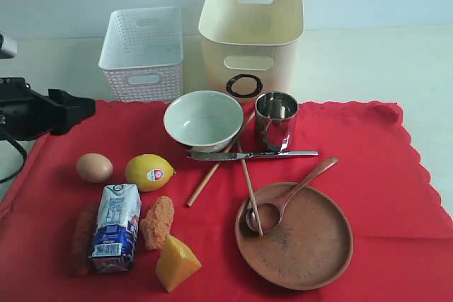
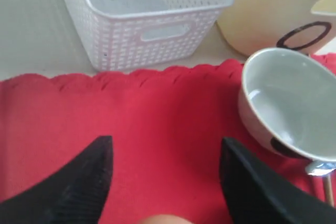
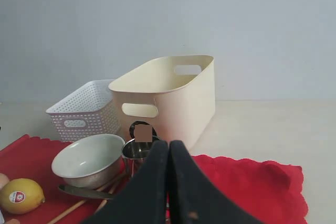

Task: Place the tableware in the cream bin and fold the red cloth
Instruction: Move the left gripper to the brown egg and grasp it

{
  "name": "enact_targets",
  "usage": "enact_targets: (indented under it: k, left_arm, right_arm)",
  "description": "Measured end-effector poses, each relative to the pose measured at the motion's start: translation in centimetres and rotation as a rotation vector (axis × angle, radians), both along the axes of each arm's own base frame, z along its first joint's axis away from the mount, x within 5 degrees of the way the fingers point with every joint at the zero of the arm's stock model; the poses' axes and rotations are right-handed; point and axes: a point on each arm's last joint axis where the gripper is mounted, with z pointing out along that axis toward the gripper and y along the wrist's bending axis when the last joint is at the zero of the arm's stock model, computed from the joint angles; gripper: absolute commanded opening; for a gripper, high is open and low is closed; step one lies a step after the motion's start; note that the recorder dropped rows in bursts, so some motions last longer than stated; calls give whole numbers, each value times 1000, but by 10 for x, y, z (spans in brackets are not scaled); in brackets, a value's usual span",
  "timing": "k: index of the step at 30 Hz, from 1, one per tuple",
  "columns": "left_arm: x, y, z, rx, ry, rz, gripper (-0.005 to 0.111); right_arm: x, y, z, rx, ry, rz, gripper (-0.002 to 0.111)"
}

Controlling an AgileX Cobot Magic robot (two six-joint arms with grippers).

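Observation:
On the spread red cloth (image 1: 382, 175) stand the pale bowl (image 1: 204, 119) and the steel cup (image 1: 275, 119). A steel knife (image 1: 251, 155) lies in front of them across two wooden chopsticks (image 1: 212, 173). The wooden spoon (image 1: 290, 192) rests on the round wooden plate (image 1: 294, 235). The cream bin (image 1: 251, 37) stands behind the cloth. My left gripper (image 2: 165, 153) is open over bare cloth (image 2: 157, 114) at the left, the bowl (image 2: 291, 103) beside it. My right gripper (image 3: 168, 148) is shut on nothing, with the cup (image 3: 137, 151) and bin (image 3: 168, 95) beyond it.
A white perforated basket (image 1: 144, 53) stands left of the cream bin. Food sits on the cloth's left part: an egg (image 1: 94, 167), a lemon (image 1: 149, 172), a milk carton (image 1: 115, 228), an orange nugget (image 1: 157, 222), a cheese wedge (image 1: 175, 264).

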Motion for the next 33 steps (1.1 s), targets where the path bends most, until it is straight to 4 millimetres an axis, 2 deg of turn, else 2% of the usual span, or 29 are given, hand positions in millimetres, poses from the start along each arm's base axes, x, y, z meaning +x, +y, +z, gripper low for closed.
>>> enact_targets:
  k: [5, 9, 16, 30, 33]
  left_arm:
    - [0, 2, -13, 32, 57, 4, 80]
    - [0, 2, -20, 47, 86, 5, 84]
    - [-3, 0, -38, 105, 135, -95, 84]
    - [-8, -3, -42, 181, 120, -233, 84]
    - [-8, -4, -52, 175, 153, -254, 84]
  right_arm:
    - [0, 0, 0, 0, 0, 0, 0]
    - [0, 0, 0, 0, 0, 0, 0]
    - [0, 0, 0, 0, 0, 0, 0]
    - [0, 0, 0, 0, 0, 0, 0]
    - [0, 0, 0, 0, 0, 0, 0]
